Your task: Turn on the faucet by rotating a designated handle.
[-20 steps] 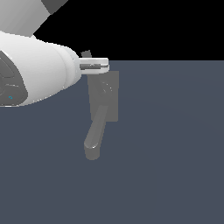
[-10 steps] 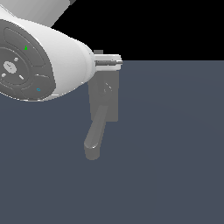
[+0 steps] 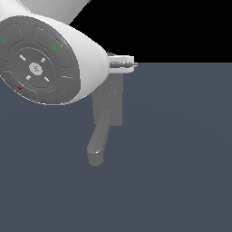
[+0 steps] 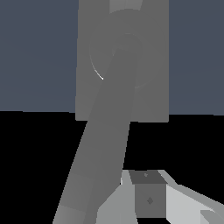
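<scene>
Exterior view: big white Panda arm link [image 3: 50, 59] with a round grey end cap fills the upper part on the exterior view's left, hiding part of the faucet [image 3: 108, 113]. Faucet is matte grey, sits on the dark blue-grey floor [image 3: 181, 158], roughly centre of frame; flat back plate [image 3: 115, 102] only partly visible below and beside the arm. Thick rounded spout [image 3: 99, 140] runs down from the plate toward the exterior view's lower left, blunt end near the floor. Gripper [image 3: 123, 62] pokes out from behind the arm just above the plate's top edge, at the line where floor meets black background; only a white block with a thin grey tip shows, so can't tell whether the fingers are spread or pressed together, and nothing visibly pinched. Handle can't be picked out for sure in the exterior view, too small or hidden. Wrist view: rectangular plate [image 4: 153, 57] seen face-on with a round hub [image 4: 98, 52] near its middle, and a long grey bar [image 4: 103, 144] running from the hub diagonally toward the camera; unclear if this is the spout or the lever. Pale gripper body with a grey finger [image 4: 148, 197] sits right beside the near end of that bar, contact not clear.
</scene>
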Tool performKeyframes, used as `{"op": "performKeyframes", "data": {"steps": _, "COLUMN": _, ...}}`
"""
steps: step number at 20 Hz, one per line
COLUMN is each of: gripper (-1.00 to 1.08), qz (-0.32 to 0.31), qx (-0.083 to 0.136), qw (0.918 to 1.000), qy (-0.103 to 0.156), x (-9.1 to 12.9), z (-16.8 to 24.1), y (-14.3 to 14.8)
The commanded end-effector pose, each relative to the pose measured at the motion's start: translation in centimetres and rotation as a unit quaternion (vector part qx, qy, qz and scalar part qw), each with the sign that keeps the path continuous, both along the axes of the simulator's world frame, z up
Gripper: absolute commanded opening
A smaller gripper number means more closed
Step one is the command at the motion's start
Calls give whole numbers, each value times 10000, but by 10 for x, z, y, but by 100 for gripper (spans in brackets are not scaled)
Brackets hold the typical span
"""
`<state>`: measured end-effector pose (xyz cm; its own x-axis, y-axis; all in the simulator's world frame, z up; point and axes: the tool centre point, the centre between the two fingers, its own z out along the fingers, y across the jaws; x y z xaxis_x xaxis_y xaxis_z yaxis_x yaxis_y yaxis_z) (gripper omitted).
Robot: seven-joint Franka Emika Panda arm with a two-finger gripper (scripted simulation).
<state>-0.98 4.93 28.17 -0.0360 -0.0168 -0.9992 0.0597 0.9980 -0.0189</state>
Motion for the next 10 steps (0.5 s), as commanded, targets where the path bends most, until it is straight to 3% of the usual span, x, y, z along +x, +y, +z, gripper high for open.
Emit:
{"op": "performKeyframes", "data": {"steps": 1, "gripper": -100, "qz": -60, "qx": 5, "qw": 10000, "qy": -23, "x": 1, "z": 0, "y": -15}}
{"op": "performKeyframes", "data": {"steps": 10, "gripper": -100, "qz": -78, "qx": -6, "qw": 9999, "qy": -114, "x": 2, "z": 3, "y": -52}}
